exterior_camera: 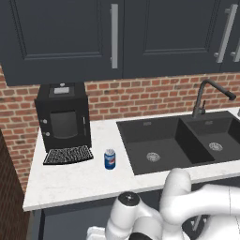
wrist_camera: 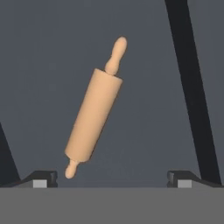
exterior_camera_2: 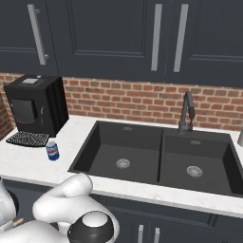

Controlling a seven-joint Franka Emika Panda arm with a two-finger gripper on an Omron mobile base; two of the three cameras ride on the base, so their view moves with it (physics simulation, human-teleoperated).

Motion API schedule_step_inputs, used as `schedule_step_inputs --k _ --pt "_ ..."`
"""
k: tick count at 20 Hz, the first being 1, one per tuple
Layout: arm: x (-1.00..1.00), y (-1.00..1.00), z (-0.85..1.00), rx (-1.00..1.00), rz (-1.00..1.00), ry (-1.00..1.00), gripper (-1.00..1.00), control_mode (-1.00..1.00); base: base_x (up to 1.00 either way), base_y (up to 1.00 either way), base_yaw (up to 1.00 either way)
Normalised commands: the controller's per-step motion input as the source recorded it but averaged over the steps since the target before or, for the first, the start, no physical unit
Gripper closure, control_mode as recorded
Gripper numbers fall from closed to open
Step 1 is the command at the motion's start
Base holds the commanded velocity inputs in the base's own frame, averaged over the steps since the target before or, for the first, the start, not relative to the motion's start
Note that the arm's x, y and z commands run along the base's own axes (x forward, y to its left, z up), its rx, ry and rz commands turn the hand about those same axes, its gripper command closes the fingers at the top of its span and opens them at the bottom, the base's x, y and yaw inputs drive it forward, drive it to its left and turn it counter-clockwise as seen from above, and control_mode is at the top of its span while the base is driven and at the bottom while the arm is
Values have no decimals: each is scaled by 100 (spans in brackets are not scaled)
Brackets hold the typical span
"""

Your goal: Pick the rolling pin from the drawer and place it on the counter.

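The rolling pin is a light tan wooden cylinder lying slanted on the grey floor of the drawer. One handle points to the upper right, the other to the lower left. My gripper hovers over it, open wide with nothing between its fingers. The pin's lower handle ends just right of the left fingertip. A small tan tip of the rolling pin peeks out beside my arm in the right base view. The white counter lies above, its front edge just beyond my arm.
A blue soda can stands on the counter in front of a black coffee machine. A black double sink with a dark faucet takes up the right half. The drawer's dark side wall runs along the pin's right.
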Motion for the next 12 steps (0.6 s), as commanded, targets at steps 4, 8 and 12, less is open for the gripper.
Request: schedule_step_inputs --k 4,8,12 --pt "4 0 0 -4 -8 -3 -100 -100 0 0 0" --pt "0 0 0 -2 0 0 -100 -100 0 0 0" --pt "7 0 -9 0 0 0 -100 -100 0 0 0"
